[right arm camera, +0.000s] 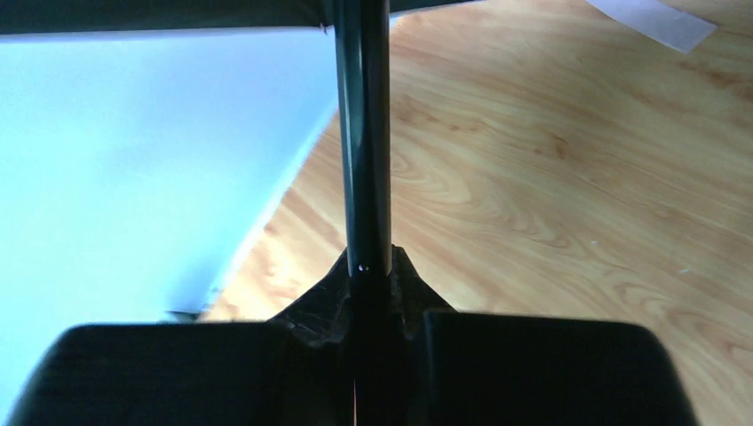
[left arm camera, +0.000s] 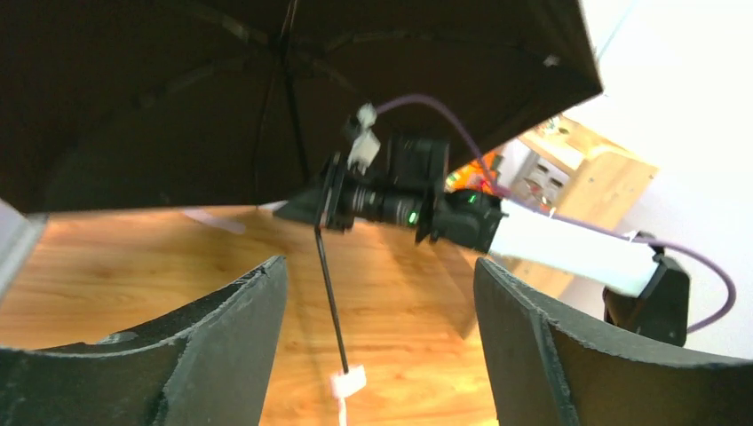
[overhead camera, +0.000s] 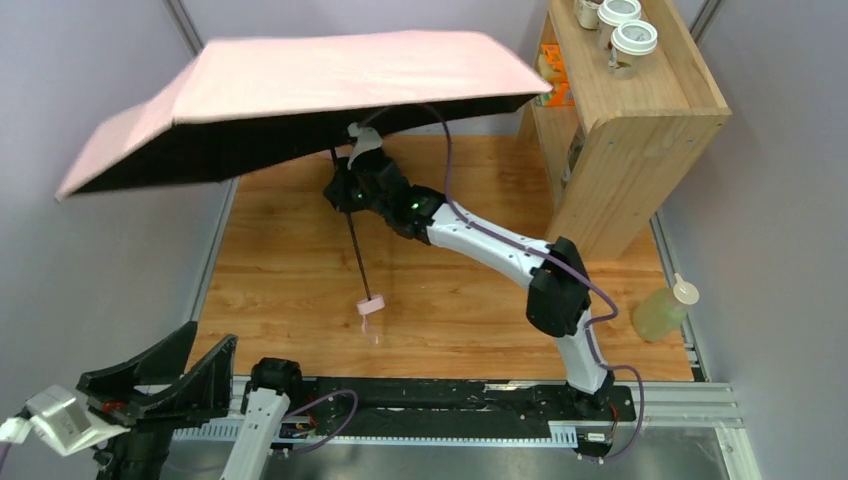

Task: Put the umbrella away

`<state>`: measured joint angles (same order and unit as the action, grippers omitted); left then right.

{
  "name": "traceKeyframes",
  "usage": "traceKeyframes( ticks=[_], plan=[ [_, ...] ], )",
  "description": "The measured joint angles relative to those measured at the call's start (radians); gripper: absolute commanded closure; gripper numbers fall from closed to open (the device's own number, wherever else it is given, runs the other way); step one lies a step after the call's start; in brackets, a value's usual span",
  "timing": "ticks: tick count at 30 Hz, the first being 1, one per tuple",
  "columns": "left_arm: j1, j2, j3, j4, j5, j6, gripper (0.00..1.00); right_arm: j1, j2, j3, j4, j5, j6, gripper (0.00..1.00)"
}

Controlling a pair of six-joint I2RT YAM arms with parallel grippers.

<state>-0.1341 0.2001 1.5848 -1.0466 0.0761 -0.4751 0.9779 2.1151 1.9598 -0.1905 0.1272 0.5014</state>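
The umbrella is open. Its pale pink canopy point(overhead camera: 320, 90) with black lining point(left arm camera: 222, 80) hangs over the back left of the wooden table point(overhead camera: 450, 300). A thin black shaft point(overhead camera: 355, 250) runs down to the small pink handle point(overhead camera: 371, 306), which also shows in the left wrist view point(left arm camera: 348, 382). My right gripper point(overhead camera: 345, 192) is shut on the shaft point(right arm camera: 362, 160) and holds the umbrella up off the table. My left gripper point(overhead camera: 175, 372) is open and empty at the near left edge, with its view pointed at the handle and shaft point(left arm camera: 330, 293).
A wooden shelf unit point(overhead camera: 625, 130) stands at the back right with lidded cups point(overhead camera: 633, 40) on top. A pale yellow squeeze bottle point(overhead camera: 665, 308) stands at the table's right edge. Grey walls close in on the left and right.
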Motion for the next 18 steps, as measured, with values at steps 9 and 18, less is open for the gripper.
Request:
traceKeyframes(
  ticks=[9,18],
  plan=[
    [-0.032,0.098,-0.335,0.110,0.204,-0.148,0.05,-0.015,-0.304,-0.138,0.180,-0.104,0.332,1.00],
    [-0.032,0.225,-0.652,0.348,0.475,-0.286,0.09,0.031,-0.303,-0.213,0.380,-0.159,0.380,1.00]
  ],
)
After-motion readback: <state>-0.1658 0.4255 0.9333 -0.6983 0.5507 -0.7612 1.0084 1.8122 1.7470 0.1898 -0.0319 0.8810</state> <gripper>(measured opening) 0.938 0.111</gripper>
